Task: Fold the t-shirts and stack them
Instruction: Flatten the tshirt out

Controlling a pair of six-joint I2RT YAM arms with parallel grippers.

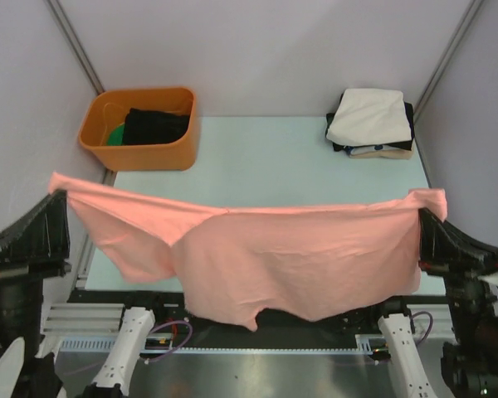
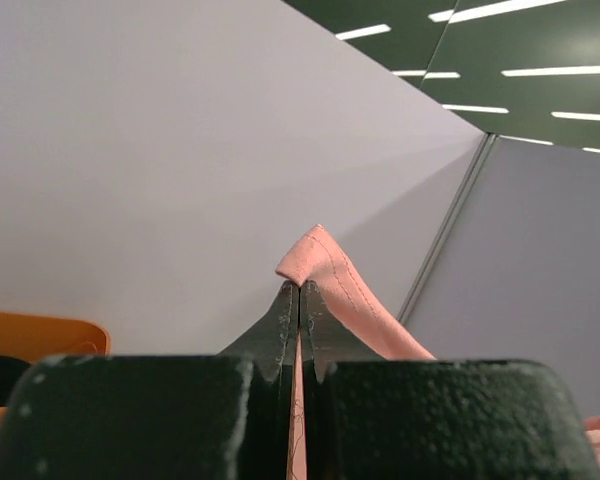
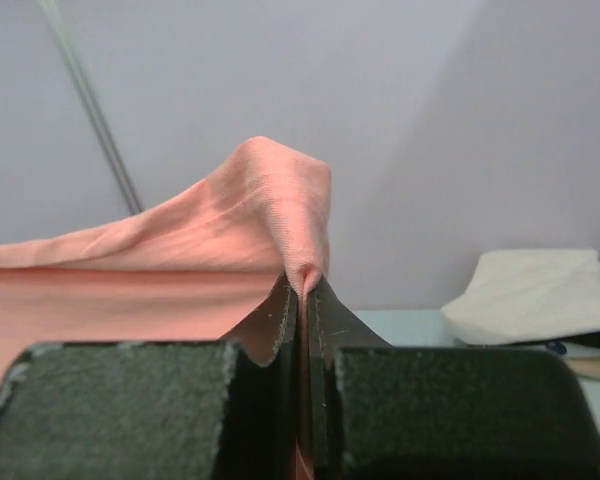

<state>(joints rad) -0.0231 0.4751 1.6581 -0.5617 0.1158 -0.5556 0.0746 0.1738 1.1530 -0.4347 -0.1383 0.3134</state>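
The salmon-pink t-shirt hangs stretched in the air between my two grippers, above the near part of the table. My left gripper is shut on its left corner, seen in the left wrist view. My right gripper is shut on its right corner, seen in the right wrist view. The cloth sags in the middle and its lower edge hangs over the table's near edge. A stack of folded t-shirts, cream-white on top of black and tan, lies at the far right; it also shows in the right wrist view.
An orange plastic tub with black and green cloth inside stands at the far left. The pale table lies between tub and stack. Grey walls close in the back and sides.
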